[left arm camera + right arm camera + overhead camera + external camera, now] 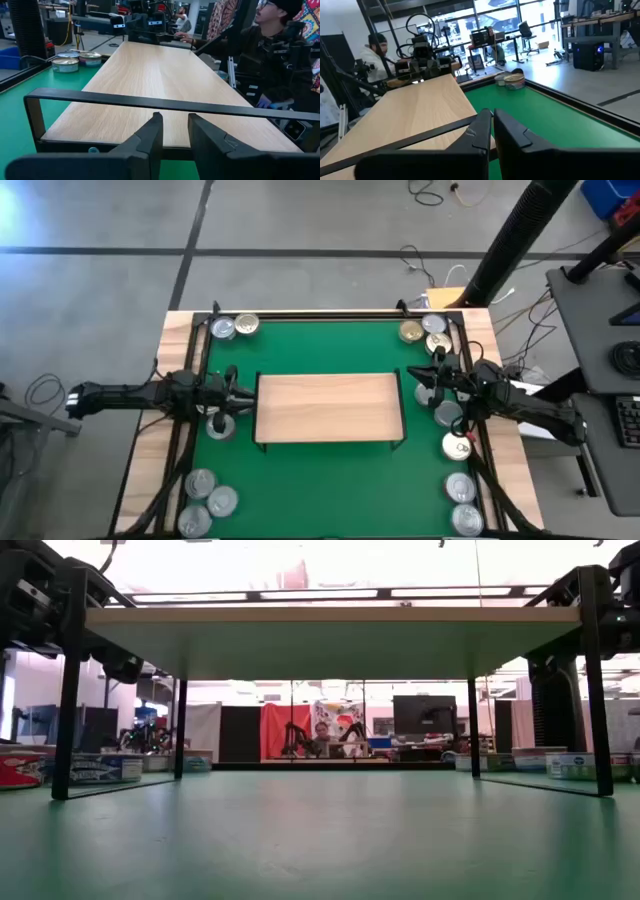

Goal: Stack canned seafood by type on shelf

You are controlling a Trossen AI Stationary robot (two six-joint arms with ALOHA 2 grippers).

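The shelf (328,408) stands bare at the middle of the green mat (330,490), with the tins (233,327) lying in small clusters along the mat's left and right sides, some of them beside the shelf's ends. The left gripper (243,394) hovers just off the shelf's left end, its fingers (150,137) narrowly parted and holding nothing. The right gripper (415,376) sits just off the shelf's right end, fingers pressed together and empty.
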